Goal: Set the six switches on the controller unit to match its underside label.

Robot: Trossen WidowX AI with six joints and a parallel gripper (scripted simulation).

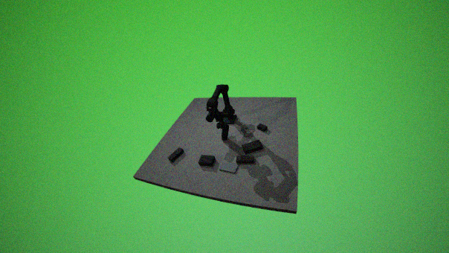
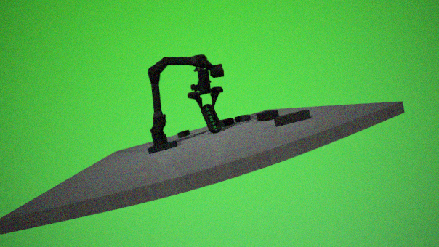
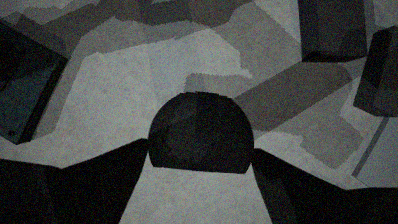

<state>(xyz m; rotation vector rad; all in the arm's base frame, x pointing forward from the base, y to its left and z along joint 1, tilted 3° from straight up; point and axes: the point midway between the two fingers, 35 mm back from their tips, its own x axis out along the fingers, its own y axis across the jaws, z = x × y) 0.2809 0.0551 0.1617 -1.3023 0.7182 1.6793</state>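
though gripped between the jaws [image 1: 224, 126] [image 2: 208, 105], the tilted controller unit [image 1: 224, 134] [image 2: 208, 120] [image 3: 201, 131] too dim for legible switch settings, its label out of sight

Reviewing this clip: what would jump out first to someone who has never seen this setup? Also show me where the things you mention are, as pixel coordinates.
Probably the vivid green backdrop surrounding the grey bench [image 1: 163, 167] [image 2: 145, 185]. Next, the black arm [image 1: 227, 98] [image 2: 156, 98] arching above it, its gripper [image 2: 208, 105] [image 3: 200, 150] shut on the controller unit [image 2: 211, 118] [image 3: 200, 132], which is held on end at a tilt, its row of green-marked switches showing in the exterior view. Then the pale flat plate [image 1: 228, 167] among darker blocks in the top view.
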